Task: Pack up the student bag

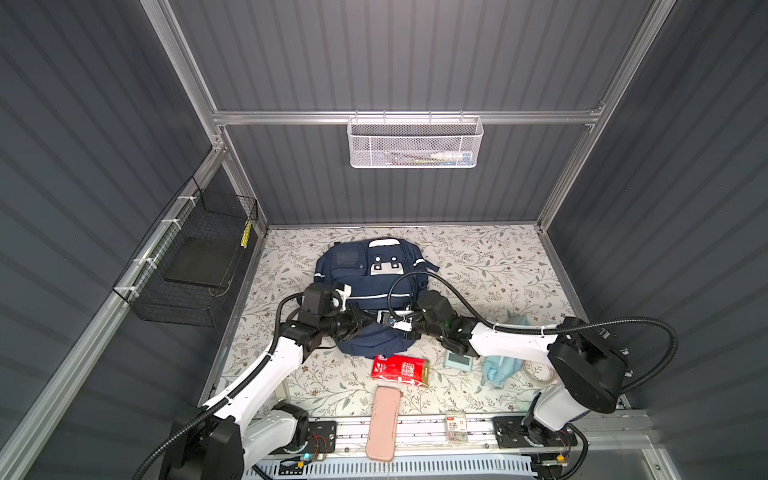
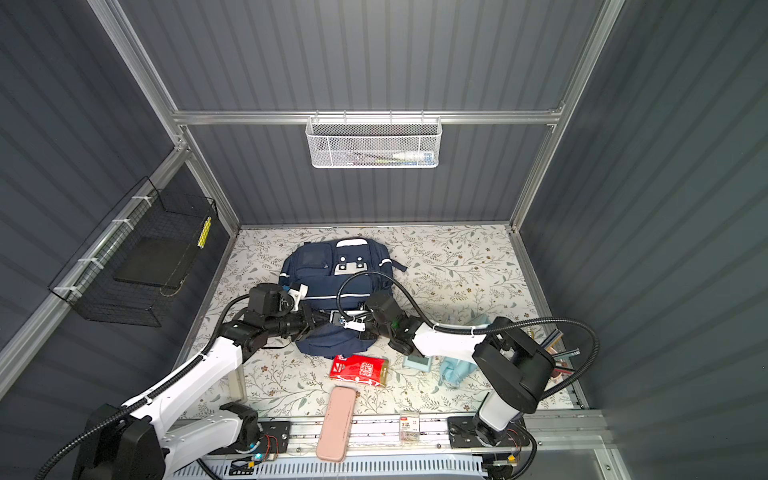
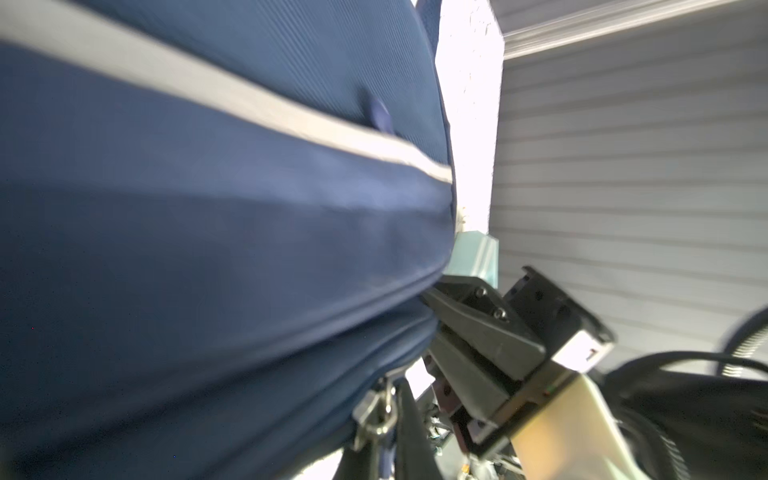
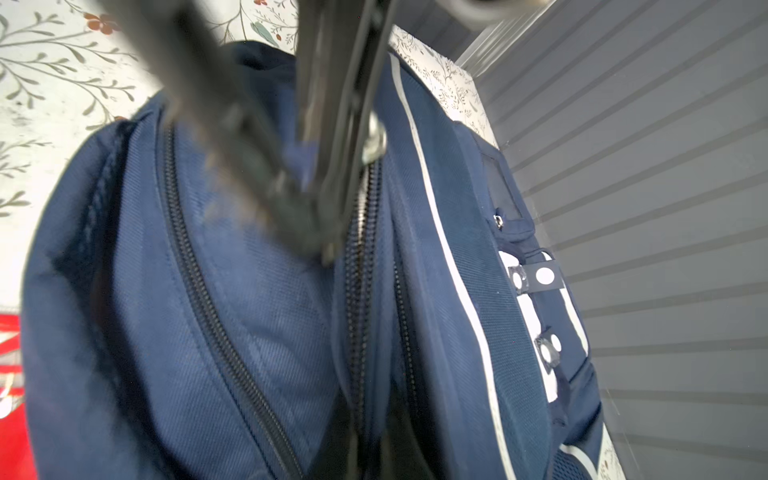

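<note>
As the two arms are reaching in, the left gripper is pinching the pull tab of the main zip of the student bag, its jaws together and the metal zip puller right at its fingertips. Facing it, the right gripper is biting on the bag's seam — jaws pressed shut, though what lies between the tips is hidden in the fold. In both top views the bag is lying mid-table on the floral tabletop, front pockets facing up, white dotted patch toward the rear wall. Just in front of it a red packet is lying flat — a pink case nearer the front rail, a light-blue cloth off to the right.
</note>
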You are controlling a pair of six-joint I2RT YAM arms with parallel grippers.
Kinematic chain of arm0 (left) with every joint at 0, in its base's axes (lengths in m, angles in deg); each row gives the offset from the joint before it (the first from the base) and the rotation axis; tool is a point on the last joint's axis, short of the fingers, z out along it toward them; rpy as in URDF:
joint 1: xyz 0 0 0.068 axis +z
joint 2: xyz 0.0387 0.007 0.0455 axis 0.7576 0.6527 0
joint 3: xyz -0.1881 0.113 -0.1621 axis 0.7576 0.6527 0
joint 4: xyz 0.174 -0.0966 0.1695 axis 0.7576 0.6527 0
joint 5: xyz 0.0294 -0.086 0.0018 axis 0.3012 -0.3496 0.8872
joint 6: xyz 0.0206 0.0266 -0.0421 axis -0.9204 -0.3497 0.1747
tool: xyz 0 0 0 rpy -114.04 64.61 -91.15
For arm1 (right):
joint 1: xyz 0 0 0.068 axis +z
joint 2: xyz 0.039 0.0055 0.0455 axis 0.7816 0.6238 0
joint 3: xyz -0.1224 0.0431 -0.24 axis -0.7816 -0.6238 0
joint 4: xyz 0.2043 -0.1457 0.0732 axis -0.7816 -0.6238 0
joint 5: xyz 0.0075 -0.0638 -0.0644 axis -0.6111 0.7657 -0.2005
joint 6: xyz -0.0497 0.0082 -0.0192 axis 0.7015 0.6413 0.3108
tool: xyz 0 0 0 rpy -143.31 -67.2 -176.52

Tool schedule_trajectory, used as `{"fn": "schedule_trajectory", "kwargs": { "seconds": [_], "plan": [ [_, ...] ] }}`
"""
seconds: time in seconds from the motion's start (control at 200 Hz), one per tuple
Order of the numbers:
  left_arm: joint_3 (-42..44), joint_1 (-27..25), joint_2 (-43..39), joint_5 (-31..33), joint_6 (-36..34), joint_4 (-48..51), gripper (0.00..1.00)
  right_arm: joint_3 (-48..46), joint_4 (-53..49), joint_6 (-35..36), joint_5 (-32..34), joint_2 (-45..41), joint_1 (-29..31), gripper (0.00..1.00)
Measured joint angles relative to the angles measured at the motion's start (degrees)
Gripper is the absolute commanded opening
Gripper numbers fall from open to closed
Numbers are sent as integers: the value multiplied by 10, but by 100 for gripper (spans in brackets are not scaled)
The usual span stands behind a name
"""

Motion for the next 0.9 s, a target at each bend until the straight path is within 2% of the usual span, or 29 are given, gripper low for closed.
{"fn": "schedule_trajectory", "kwargs": {
  "seconds": [0.245,0.405,0.5,0.6,0.68,0.72,0.795,0.901],
  "plan": [
    [-9,154,25,-133,-71,35,0,-22,13,13,-59,-32,-50,0],
    [-30,168,20,-162,-107,71,0,-21,39,12,-79,-23,-64,0],
    [-30,148,-2,-134,-107,84,0,-6,48,10,-76,-2,-73,9],
    [-27,90,-28,-68,-93,81,0,14,45,4,-48,24,-85,36],
    [-7,50,-40,-42,-67,57,0,13,42,-12,-9,28,-102,58],
    [1,36,-38,-31,-57,49,0,8,46,-20,11,24,-111,63],
    [7,13,-23,-15,-43,35,0,-17,50,-21,31,0,-116,65],
    [6,-1,6,-8,-32,8,0,-33,19,-23,28,-48,-88,66]
  ]
}}
